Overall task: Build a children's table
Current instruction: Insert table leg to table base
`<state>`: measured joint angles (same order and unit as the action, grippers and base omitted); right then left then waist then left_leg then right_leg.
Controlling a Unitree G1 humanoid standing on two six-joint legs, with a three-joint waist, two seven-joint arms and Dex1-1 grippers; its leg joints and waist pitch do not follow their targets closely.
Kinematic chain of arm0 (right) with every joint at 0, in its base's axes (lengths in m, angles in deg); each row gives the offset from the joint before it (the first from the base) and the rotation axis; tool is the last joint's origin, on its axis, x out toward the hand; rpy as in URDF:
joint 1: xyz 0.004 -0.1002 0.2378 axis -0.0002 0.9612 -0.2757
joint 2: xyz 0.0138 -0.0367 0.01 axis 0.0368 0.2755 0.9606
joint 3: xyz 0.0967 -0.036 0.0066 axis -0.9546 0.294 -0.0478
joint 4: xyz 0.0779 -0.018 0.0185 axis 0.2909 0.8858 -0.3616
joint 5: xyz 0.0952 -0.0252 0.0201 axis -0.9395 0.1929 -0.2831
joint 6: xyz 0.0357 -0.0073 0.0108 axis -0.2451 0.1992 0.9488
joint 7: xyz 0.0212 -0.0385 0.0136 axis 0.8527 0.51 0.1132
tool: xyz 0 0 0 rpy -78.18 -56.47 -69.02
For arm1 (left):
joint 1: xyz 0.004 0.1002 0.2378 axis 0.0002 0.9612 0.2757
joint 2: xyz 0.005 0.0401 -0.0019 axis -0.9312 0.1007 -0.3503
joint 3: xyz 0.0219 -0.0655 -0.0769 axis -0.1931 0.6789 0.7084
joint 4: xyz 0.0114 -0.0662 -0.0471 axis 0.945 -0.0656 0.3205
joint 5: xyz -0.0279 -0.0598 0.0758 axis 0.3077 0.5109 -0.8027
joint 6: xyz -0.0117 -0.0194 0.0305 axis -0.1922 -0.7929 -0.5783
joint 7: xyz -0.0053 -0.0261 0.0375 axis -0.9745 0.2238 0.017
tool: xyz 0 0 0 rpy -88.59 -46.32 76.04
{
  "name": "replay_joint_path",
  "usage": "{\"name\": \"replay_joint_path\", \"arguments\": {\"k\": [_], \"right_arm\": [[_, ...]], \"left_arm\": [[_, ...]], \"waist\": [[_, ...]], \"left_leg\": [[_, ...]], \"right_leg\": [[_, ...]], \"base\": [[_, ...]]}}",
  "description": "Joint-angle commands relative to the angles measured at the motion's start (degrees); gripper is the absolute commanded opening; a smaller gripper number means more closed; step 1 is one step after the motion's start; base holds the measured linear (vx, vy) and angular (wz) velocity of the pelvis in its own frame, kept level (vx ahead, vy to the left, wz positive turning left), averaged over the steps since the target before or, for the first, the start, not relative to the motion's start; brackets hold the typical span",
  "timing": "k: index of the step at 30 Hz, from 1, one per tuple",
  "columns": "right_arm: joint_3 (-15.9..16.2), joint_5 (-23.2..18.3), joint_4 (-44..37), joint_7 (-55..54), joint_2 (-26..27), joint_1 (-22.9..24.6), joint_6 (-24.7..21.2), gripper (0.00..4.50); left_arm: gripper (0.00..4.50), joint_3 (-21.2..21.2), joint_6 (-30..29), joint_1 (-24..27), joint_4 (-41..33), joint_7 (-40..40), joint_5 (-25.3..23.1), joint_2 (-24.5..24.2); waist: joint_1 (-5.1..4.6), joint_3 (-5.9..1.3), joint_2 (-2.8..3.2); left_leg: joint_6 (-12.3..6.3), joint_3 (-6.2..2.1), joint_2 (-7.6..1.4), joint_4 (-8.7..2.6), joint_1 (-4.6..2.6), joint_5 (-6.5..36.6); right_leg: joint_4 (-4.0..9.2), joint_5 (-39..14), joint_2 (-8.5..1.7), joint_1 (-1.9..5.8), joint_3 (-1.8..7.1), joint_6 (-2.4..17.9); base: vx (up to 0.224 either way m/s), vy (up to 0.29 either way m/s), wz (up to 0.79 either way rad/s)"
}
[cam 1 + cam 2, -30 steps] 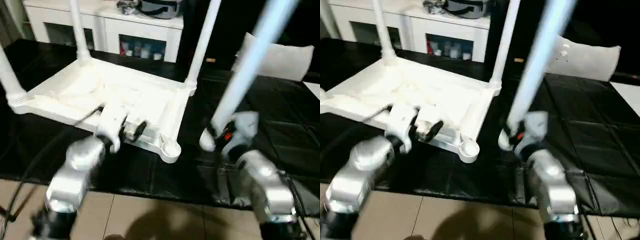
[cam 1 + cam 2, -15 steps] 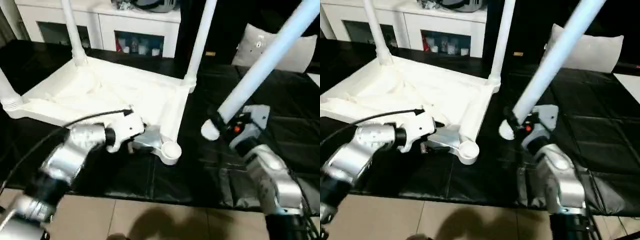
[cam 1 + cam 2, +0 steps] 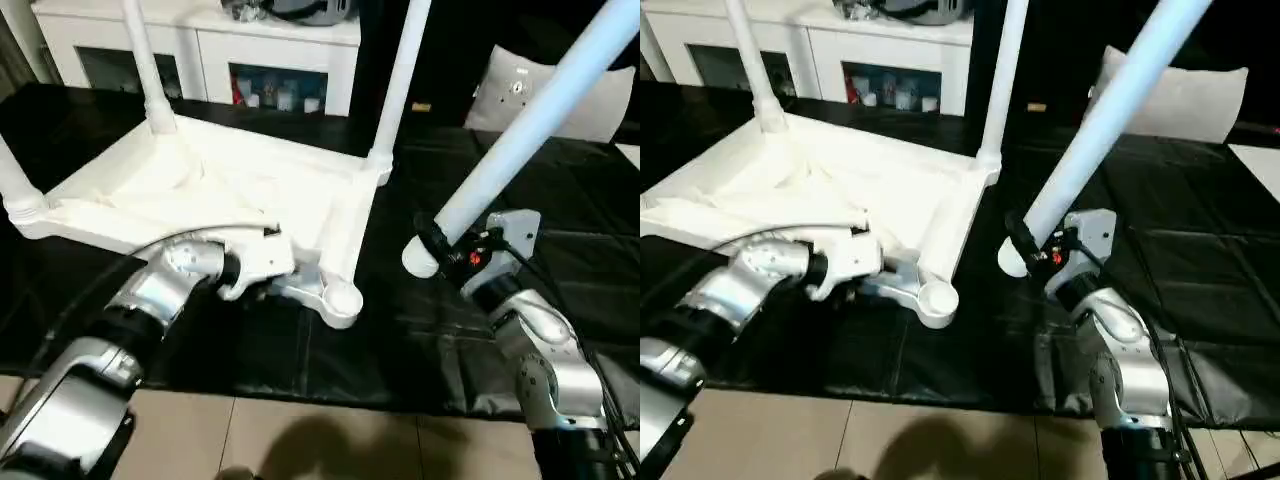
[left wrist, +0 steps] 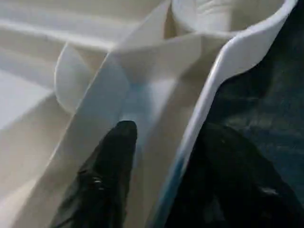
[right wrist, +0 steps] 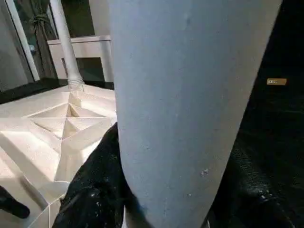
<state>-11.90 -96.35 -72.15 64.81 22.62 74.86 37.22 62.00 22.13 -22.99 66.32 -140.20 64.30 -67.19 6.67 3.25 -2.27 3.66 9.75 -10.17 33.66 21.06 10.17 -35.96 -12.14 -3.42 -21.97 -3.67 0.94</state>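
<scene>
The white table top (image 3: 200,190) lies upside down on a black mat, ribbed underside up. Three legs stand in its sockets: far left (image 3: 145,70), far right (image 3: 400,80) and left (image 3: 15,180). The near right corner socket (image 3: 342,300) is empty. My left gripper (image 3: 272,284) sits on the near rim beside that socket; in the left wrist view its fingers (image 4: 111,175) straddle the rim wall (image 4: 209,90). My right gripper (image 3: 440,245) is shut on the fourth leg (image 3: 530,130), which tilts up to the right, thick end (image 3: 420,258) hanging right of the empty socket.
The black mat (image 3: 560,200) covers the floor under the work, with pale tiles (image 3: 300,440) at its near edge. A white cabinet with glass doors (image 3: 250,50) stands behind. A pale grey cushion (image 3: 590,100) lies at the back right.
My left forearm has swung down and leftward and its gripper has come down onto the rim by the empty socket. The held leg leans further right than a second ago.
</scene>
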Motion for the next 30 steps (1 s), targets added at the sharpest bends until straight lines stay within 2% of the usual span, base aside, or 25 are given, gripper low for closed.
{"name": "replay_joint_path", "arguments": {"k": [1, 2, 3, 6, 8, 9, 10, 11, 14, 18, 23, 25, 27, 28, 29, 30], "right_arm": [[-1.7, -1.2, -0.4, -0.1, 0.1, 0.3, -1.1, 1.86], [-1.8, -1.3, -0.6, -0.2, 0.2, 0.4, -1.4, 1.86], [-1.8, -1.5, -0.8, -0.2, 0.3, 0.5, -1.5, 1.86], [-1.4, -1.8, -1.4, 0.2, 0.4, 0.7, -1.7, 1.86], [-0.9, -1.9, -1.4, 0.4, 0.0, 0.8, -2.6, 1.86], [-0.6, -1.7, -1.1, 0.6, -0.2, 0.7, -2.2, 1.86], [-0.5, -1.5, -0.9, 0.7, -0.3, 0.6, -1.7, 1.86], [-0.5, -1.4, -0.7, 0.8, -0.3, 0.6, -1.4, 1.86], [-0.7, -1.3, 0.3, 1.3, -0.4, -0.3, -0.9, 1.86], [-0.1, -1.2, 1.4, 3.0, -1.3, -1.4, -1.0, 1.86], [0.4, -0.9, 1.6, 3.2, -1.2, -1.3, -0.8, 1.86], [0.8, -1.0, 1.2, 3.4, -1.0, -1.1, -1.0, 1.86], [0.9, -1.1, 0.9, 3.5, -0.8, -1.1, -1.3, 1.86], [1.1, -1.3, 0.6, 3.5, -0.8, -1.0, -1.5, 1.86], [1.3, -1.4, 0.5, 3.6, -0.9, -1.0, -1.6, 1.86], [1.3, -1.3, 0.5, 3.6, -0.9, -1.0, -1.6, 1.86]], "left_arm": [[2.17, 0.2, 1.5, -2.3, 2.1, -0.1, -0.7, 0.9], [2.08, 0.2, 1.8, -2.6, 2.7, -0.3, -0.8, 1.1], [2.05, 0.2, 2.1, -2.8, 3.2, -0.5, -1.0, 1.2], [1.79, 0.3, 3.0, -3.5, 5.1, -0.9, -1.2, 1.6], [1.71, 0.3, 3.4, -4.0, 6.3, -1.5, -1.3, 1.8], [1.52, 0.3, 4.0, -4.7, 7.8, -2.3, -1.7, 2.0], [1.52, 0.3, 4.1, -4.9, 8.1, -2.7, -1.8, 2.0], [1.43, 0.3, 4.2, -5.1, 8.3, -3.3, -1.8, 1.9], [1.3, 0.5, 2.1, -5.8, 7.8, -7.0, -1.0, 1.5], [0.9, -0.5, -3.1, -7.5, 7.8, -15.3, -0.8, 0.5], [0.64, -0.3, -4.4, -7.7, 8.8, -16.4, -1.2, 0.9], [0.47, 0.1, -5.3, -7.7, 9.6, -13.4, -2.1, 1.5], [0.37, 1.2, -8.2, -8.1, 10.6, -7.4, -2.6, 3.0], [0.37, 3.4, -13.2, -8.3, 10.7, -3.2, -1.3, 4.9], [0.34, 4.7, -16.1, -8.1, 10.2, -2.3, -0.1, 6.0], [0.3, 4.8, -16.3, -8.1, 10.1, -2.2, 0.1, 6.1]], "waist": [[0.17, -3.88, 1.13], [0.28, -3.87, 1.28], [0.31, -3.88, 1.1], [0.32, -3.84, 1.2], [0.3, -3.82, 0.91], [0.35, -3.78, 0.9], [0.34, -3.77, 0.93], [0.33, -3.79, 0.75], [0.35, -3.82, 0.69], [0.32, -3.88, 0.49], [0.35, -3.89, 0.52], [0.3, -3.84, 0.73], [0.42, -3.68, 0.7], [0.37, -3.66, 0.71], [0.29, -3.66, 0.64], [0.27, -3.66, 0.59]], "left_leg": [[0.84, -1.19, -3.32, -4.14, -1.08, 10.8], [0.79, -1.21, -3.38, -4.15, -1.14, 11.2], [0.8, -1.22, -3.36, -4.17, -1.05, 11.3], [0.72, -1.23, -3.41, -4.2, -1.08, 11.4], [0.55, -1.22, -3.39, -4.22, -1.03, 11.3], [0.47, -1.22, -3.41, -4.22, -1.05, 11.3], [0.52, -1.2, -3.41, -4.21, -1.05, 11.3], [0.44, -1.2, -3.46, -4.22, -1.06, 11.2], [0.05, -1.19, -3.46, -4.18, -0.92, 9.8], [-1.09, -1.0, -3.28, -3.95, -0.84, 7.3], [-1.8, -0.99, -3.4, -3.9, -0.82, 6.8], [-1.67, -1.02, -3.42, -3.91, -0.91, 7.6], [-1.27, -1.0, -3.46, -3.96, -1.02, 9.6], [-0.98, -1.08, -3.48, -4.04, -0.84, 9.9], [-0.92, -1.05, -3.49, -4.02, -0.92, 10.0], [-1.15, -1.14, -3.49, -3.98, -0.83, 9.7]], "right_leg": [[3.92, -1.8, -5.72, 2.57, 3.3, 11.9], [3.91, -2.0, -5.82, 2.58, 3.31, 12.2], [3.92, -2.2, -5.86, 2.72, 3.3, 12.3], [4.03, -2.6, -5.93, 2.67, 3.3, 12.3], [4.02, -2.8, -5.94, 2.8, 3.3, 12.4], [4.11, -3.3, -5.98, 2.71, 3.3, 12.4], [4.12, -3.5, -5.98, 2.7, 3.3, 12.3], [4.11, -3.5, -6.03, 2.69, 3.3, 12.3], [3.82, -2.2, -6.09, 2.78, 3.29, 12.7], [3.58, 0.1, -6.17, 2.93, 3.27, 13.5], [3.46, 1.5, -6.12, 2.99, 3.16, 14.1], [3.53, 1.1, -6.11, 2.94, 3.14, 14.3], [3.96, -1.9, -6.23, 2.91, 3.17, 14.4], [3.96, -3.1, -6.28, 3.11, 3.15, 14.2], [3.99, -3.3, -6.21, 3.04, 3.12, 14.3], [4.05, -3.5, -6.31, 3.12, 3.1, 14.5]], "base": [[0.0, 0.0, 0.0], [0.0, 0.0, 0.0], [0.0, 0.0, 0.0], [0.0, 0.0, 0.0], [0.0, 0.0, 0.0], [0.0, 0.0, 0.0], [0.0, 0.0, 0.0], [0.0, 0.0, 0.0], [0.0, 0.0, 0.0], [0.0, 0.0, 0.0], [0.0, 0.0, 0.0], [0.0, 0.0, 0.0], [0.0, 0.0, 0.0], [0.0, 0.0, 0.0], [0.0, 0.0, 0.0], [0.0, 0.0, 0.0]]}}
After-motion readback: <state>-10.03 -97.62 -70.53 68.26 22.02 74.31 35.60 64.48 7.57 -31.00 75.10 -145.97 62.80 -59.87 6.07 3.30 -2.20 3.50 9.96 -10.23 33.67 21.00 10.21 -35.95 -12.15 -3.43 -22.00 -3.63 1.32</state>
